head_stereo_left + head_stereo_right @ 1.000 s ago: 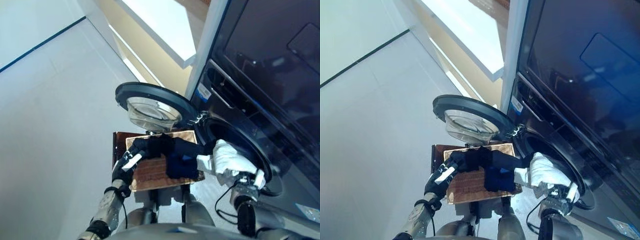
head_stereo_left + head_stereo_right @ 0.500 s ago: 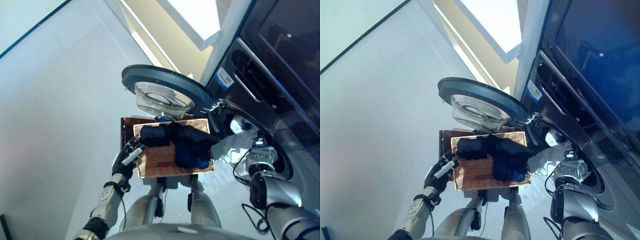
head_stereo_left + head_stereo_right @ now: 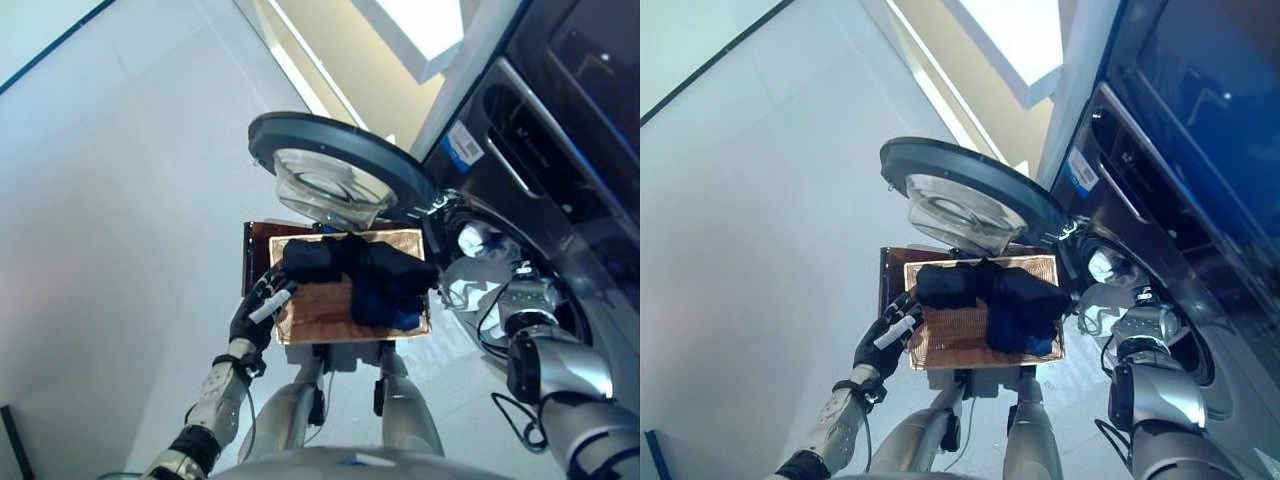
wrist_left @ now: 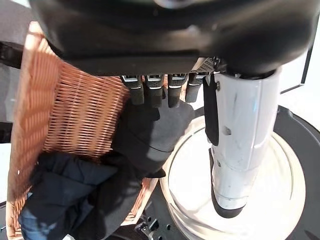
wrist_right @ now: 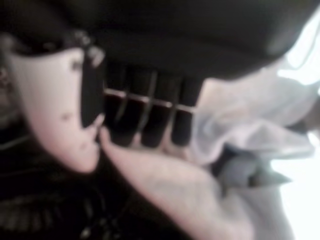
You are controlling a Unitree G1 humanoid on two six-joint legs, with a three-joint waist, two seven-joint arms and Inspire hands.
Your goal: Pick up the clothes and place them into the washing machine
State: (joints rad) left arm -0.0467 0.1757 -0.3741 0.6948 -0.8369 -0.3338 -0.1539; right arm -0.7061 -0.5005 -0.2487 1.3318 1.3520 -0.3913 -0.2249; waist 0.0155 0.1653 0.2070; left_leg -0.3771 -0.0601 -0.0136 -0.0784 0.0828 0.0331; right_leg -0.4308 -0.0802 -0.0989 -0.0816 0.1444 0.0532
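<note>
At the washer (image 3: 560, 200) mouth, the right hand (image 5: 150, 120) clutches soft, light white cloth (image 3: 470, 285) best gripped by a bunched fold, while the left hand (image 3: 262, 310) stays slack beside the basket (image 3: 320, 310).

Bright daylight (right wrist view blurred)

The basket (image 3: 330, 310) is woven wicker. The dark clothes (image 3: 365, 275) are matt cloth. The washer (image 3: 560, 130) front is glossy; its door (image 3: 330, 185) holds clear glass.
</note>
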